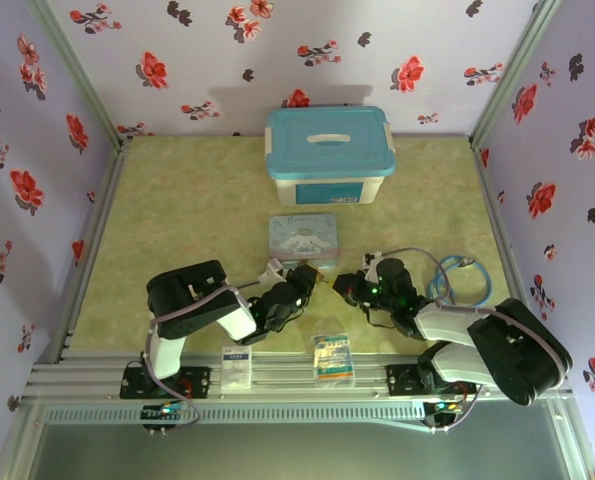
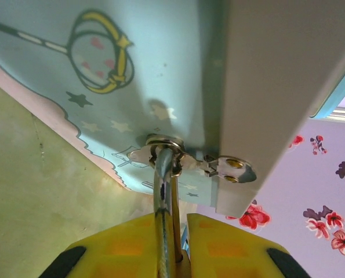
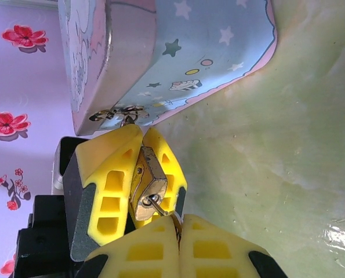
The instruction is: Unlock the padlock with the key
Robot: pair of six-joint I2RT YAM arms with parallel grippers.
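Note:
The brass padlock point(image 3: 148, 185) hangs on the hasp point(image 2: 160, 145) of the pale blue cartoon tin point(image 1: 302, 240), its silver shackle point(image 2: 163, 191) threaded through the hasp loop. My left gripper point(image 2: 181, 223) is shut on the padlock's body, its yellow fingers point(image 3: 105, 174) on either side of it. The thin silver key point(image 3: 160, 207) sits with its blade in the keyhole on the padlock's underside. My right gripper point(image 3: 180, 223) is shut on the key's head, most of which is hidden between the pads. The two grippers meet tip to tip in front of the tin point(image 1: 324, 283).
A white box with a blue lid point(image 1: 329, 155) stands behind the tin. Two flat printed packets point(image 1: 237, 365) point(image 1: 332, 357) lie at the near edge. A blue cable point(image 1: 462, 280) loops at the right. Flowered walls enclose the table.

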